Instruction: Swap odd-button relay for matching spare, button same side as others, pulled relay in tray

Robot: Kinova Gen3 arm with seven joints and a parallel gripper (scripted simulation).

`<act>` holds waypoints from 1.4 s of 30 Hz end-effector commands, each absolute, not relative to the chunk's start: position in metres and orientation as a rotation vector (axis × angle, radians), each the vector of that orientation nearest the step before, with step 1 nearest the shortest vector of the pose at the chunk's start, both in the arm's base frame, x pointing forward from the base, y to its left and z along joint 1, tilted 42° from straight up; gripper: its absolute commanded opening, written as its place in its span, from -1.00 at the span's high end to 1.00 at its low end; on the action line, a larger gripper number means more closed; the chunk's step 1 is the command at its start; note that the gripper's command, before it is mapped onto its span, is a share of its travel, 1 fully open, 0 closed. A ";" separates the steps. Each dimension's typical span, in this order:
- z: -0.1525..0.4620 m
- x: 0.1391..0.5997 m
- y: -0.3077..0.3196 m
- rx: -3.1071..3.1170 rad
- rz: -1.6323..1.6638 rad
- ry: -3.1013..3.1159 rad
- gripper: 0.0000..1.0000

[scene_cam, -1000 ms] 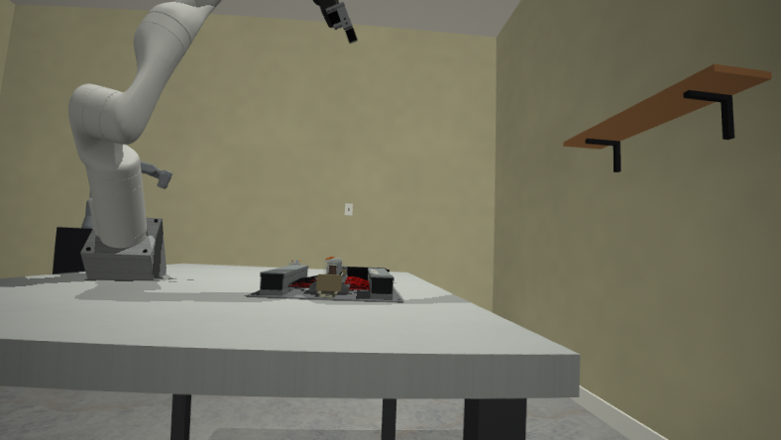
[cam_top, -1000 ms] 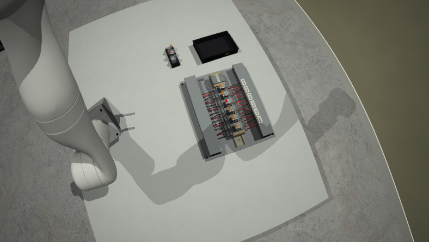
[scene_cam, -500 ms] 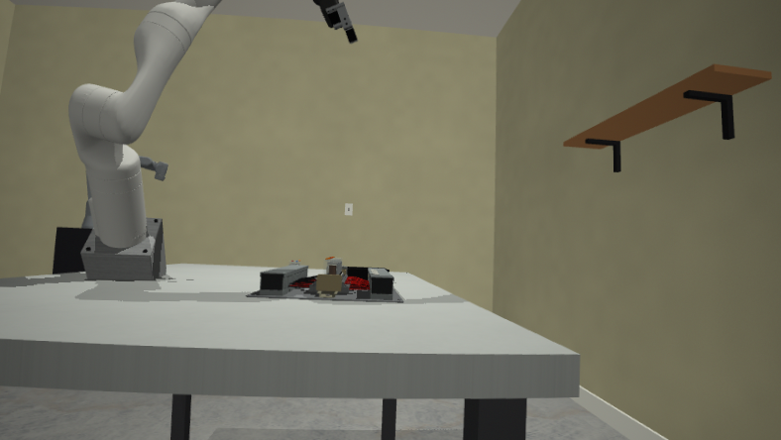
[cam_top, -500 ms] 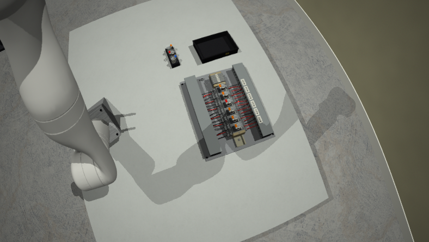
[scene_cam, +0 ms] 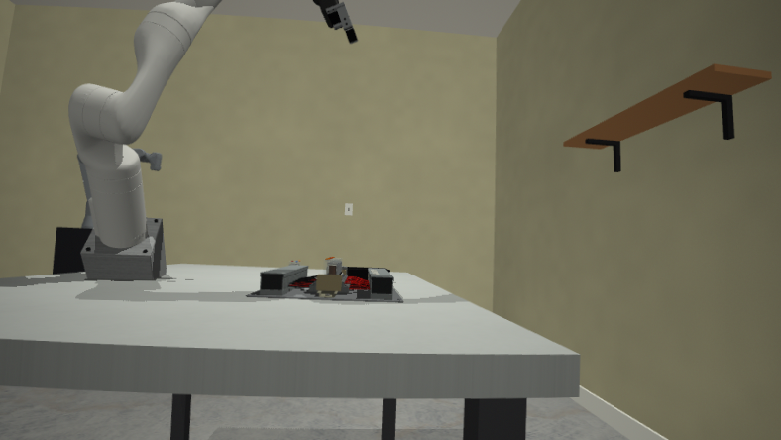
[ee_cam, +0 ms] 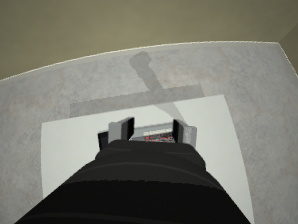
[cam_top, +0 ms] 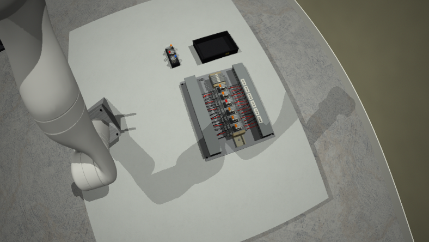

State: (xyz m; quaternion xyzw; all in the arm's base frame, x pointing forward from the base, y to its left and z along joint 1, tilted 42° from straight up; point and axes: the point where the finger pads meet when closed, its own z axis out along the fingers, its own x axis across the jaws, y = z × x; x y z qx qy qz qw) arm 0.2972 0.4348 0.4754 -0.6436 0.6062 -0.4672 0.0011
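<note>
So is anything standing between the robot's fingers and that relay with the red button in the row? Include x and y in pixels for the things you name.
Nothing visible does. The open fingers point(scene_cam: 351, 35) hang high above the table, and the red-buttoned relay point(cam_top: 228, 103) faces up between two grey ducts, which flank it.
</note>
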 end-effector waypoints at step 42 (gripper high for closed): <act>0.476 0.297 0.435 -1.857 -1.440 2.037 -1.00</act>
